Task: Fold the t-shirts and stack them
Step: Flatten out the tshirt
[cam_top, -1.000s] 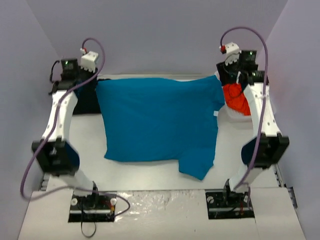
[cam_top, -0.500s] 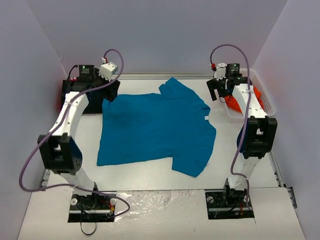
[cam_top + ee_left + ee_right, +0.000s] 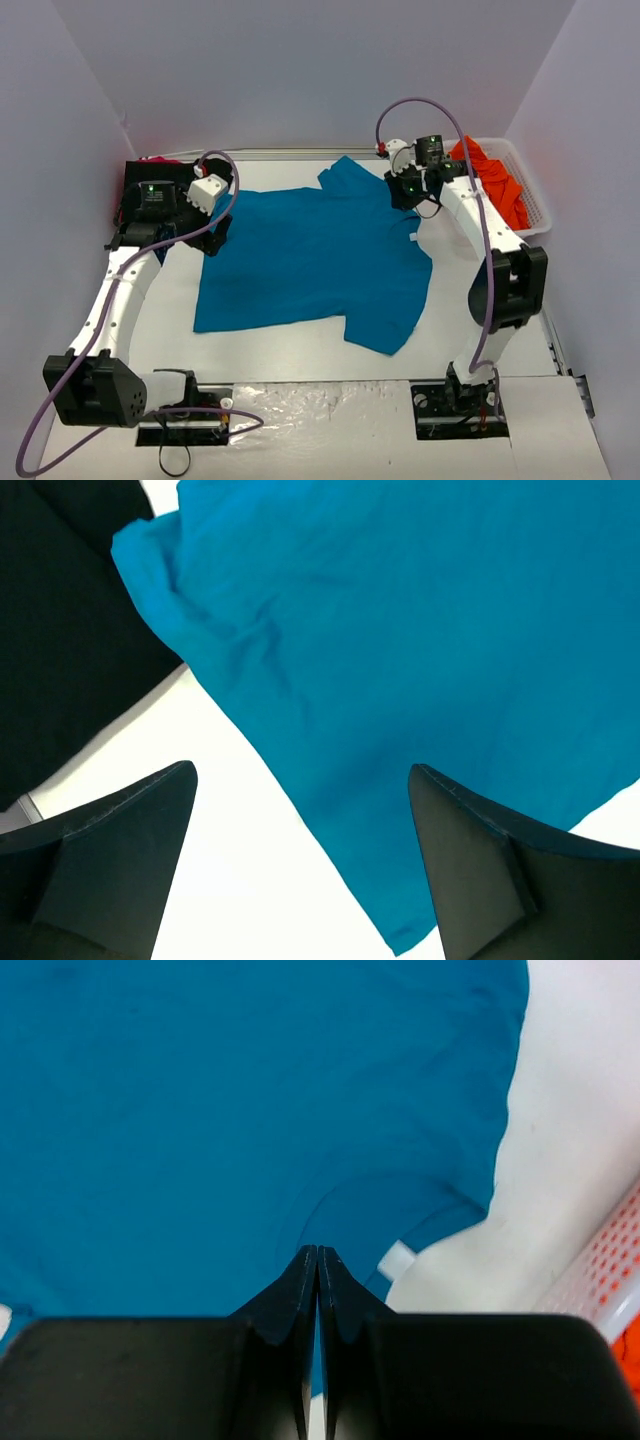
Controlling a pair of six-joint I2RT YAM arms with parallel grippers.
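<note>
Top view, clock positions read off the table (image 3: 300,352).

- Teal-blue t-shirt (image 3: 305,255): spread flat at table centre, a few creases. One sleeve points to 12 o'clock, the other to 5 o'clock. The collar lies on its 2 o'clock edge, with a small white label (image 3: 397,1258) at the neckline.
- Left gripper (image 3: 300,780): at 10 o'clock of the shirt, over its corner. The jaws are spread wide with nothing between them; the shirt edge and bare table show in the gap.
- Right gripper (image 3: 317,1252): at 1 o'clock of the shirt, by the collar. The fingers are pressed fully together, tips over the neckline; no cloth is seen between them.
- Black t-shirt (image 3: 140,190): at 10 o'clock on the table, just beside the teal corner.
- Orange t-shirt (image 3: 490,178): bunched in the white slotted basket (image 3: 537,210) at 2 o'clock.
</note>
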